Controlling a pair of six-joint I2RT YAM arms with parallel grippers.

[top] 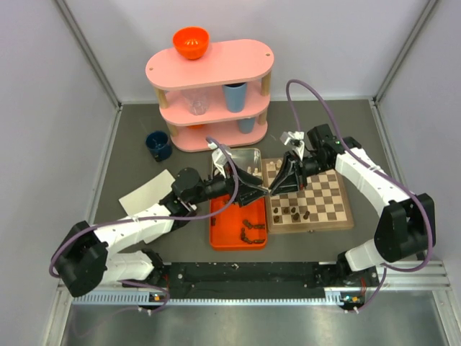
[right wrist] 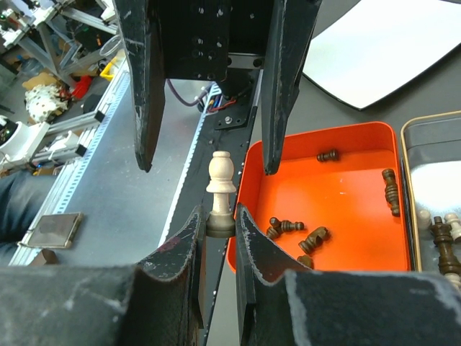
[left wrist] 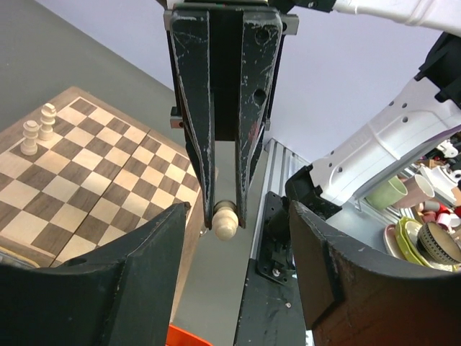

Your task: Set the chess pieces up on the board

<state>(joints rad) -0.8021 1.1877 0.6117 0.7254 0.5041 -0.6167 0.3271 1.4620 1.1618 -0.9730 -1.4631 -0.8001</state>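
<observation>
Cream pawn (right wrist: 220, 176): light, rigid, probably slick; right gripper (right wrist: 220, 218) pinched its base, left gripper (right wrist: 209, 167) stood wide around the head. Neck looked the best hold.

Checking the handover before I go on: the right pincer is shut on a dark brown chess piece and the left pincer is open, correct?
One thing is wrong: the chess piece is pale cream, not dark brown, as the right wrist view shows. The rest stands: the right pincer is shut on it and the left pincer is open.
</observation>
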